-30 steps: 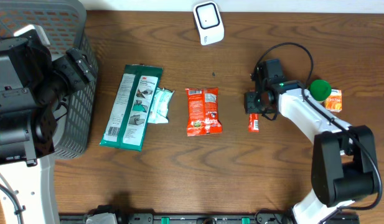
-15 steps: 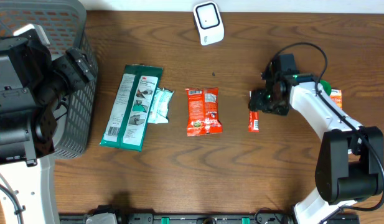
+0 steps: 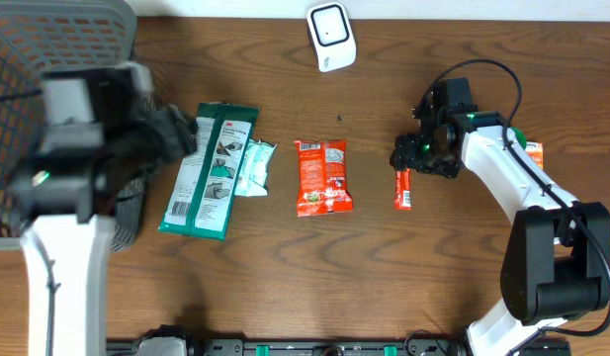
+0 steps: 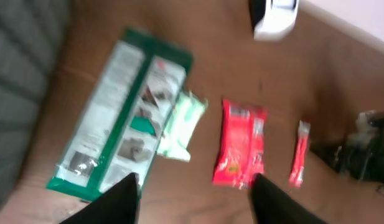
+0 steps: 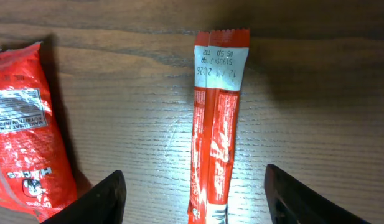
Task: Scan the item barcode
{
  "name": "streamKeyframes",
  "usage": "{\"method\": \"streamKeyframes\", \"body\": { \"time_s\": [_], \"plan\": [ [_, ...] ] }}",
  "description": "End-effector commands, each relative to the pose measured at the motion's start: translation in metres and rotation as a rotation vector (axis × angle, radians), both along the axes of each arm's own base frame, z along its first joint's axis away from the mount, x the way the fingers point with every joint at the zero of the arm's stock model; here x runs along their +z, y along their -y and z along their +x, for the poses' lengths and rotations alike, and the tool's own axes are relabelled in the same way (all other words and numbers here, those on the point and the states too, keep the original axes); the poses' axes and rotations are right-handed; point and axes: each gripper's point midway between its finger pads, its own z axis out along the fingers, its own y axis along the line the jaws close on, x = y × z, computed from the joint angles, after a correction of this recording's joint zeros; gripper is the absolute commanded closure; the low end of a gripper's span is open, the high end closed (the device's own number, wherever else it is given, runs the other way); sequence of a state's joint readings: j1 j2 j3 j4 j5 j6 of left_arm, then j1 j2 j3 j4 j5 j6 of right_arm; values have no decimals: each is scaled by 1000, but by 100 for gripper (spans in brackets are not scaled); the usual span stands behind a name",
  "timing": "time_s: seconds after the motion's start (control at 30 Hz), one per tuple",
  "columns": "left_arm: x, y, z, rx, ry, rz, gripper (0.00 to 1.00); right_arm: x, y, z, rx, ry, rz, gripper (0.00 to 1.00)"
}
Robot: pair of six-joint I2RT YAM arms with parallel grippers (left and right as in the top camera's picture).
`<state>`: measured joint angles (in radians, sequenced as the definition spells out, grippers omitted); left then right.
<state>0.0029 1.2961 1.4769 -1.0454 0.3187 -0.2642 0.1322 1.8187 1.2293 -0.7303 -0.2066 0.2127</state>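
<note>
Red stick packet (image 5: 216, 124) sits flat on the table (image 3: 364, 257), not grabbed or scanned yet; right tool (image 5: 193, 190) open over it, left tool (image 4: 195, 199) open too.

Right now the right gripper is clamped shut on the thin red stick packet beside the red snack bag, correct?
Not clamped. The right gripper has its jaws open, a finger on each side of the red stick packet with bare wood between. The packet lies flat on the table beside the red snack bag, as the right wrist view shows.
</note>
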Motion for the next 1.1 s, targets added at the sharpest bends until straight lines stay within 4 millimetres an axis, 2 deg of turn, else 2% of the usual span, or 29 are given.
{"method": "streamKeyframes", "body": {
  "time_s": [0.0, 0.2, 0.37, 0.57, 0.73, 0.77, 0.83, 0.9, 0.97, 1.07],
  "plan": [
    [-32, 27, 0, -88, -106, -24, 47, 4, 3, 6, 3, 19, 6, 36],
    [-83, 60, 5, -184, -269, -8, 43, -12, 3, 7, -7, 2, -7, 40],
    [-107, 77, 5, -231, -346, 5, 35, -32, 5, 16, -7, 13, -43, 41],
    [-120, 84, 3, -256, -377, 41, 33, -47, 5, 36, -12, 67, -48, 45],
    [-120, 83, 4, -255, -376, 52, 32, -72, 3, 31, -7, 18, -56, 56],
    [-120, 84, 3, -255, -376, 52, 32, -73, 2, 31, -6, 16, -57, 63],
    [-120, 84, 4, -255, -375, 52, 32, -71, 2, 35, -7, 28, -54, 82],
    [-120, 84, 4, -255, -375, 52, 28, -58, 1, 41, -7, 58, -50, 98],
    [-120, 84, 4, -255, -375, 52, 27, -41, 0, 49, -8, 101, -44, 99],
    [-120, 84, 4, -255, -375, 52, 27, -3, -3, 58, 19, 196, -37, 99]
  ]
}}
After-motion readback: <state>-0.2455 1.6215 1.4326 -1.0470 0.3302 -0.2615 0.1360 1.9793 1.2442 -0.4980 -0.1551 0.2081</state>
